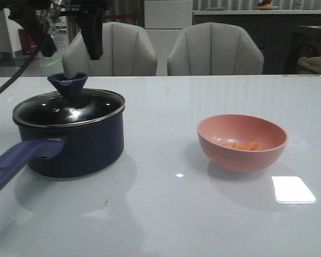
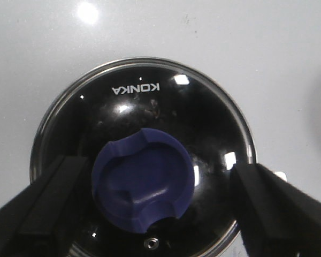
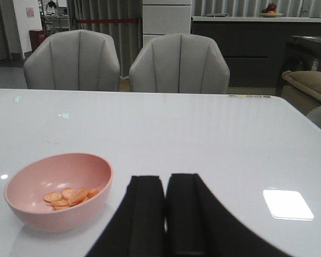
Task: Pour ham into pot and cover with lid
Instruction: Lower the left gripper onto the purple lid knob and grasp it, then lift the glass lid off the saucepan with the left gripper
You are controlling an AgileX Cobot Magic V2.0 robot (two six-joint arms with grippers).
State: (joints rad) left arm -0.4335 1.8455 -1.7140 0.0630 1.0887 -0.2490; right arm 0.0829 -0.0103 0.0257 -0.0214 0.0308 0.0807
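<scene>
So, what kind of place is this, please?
Probably a dining or showroom-like room: a glossy white table with two grey upholstered chairs behind it, and a dark counter along the back wall.

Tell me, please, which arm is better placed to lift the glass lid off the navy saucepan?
Left. Its open gripper straddles the blue knob of the glass lid on the navy saucepan; the right gripper is shut, away from the saucepan.

Front cam sits low at the table (image 1: pixel 166 214) edge, facing fwd toward two chairs (image 1: pixel 214 51). Left wrist cam looks straight down, v. close on the lid (image 2: pixel 150 112) (fills most of frame). Right wrist cam sits low, facing fwd; shares the pink bowl (image 3: pixel 59 190) and chairs w/ front cam.
</scene>
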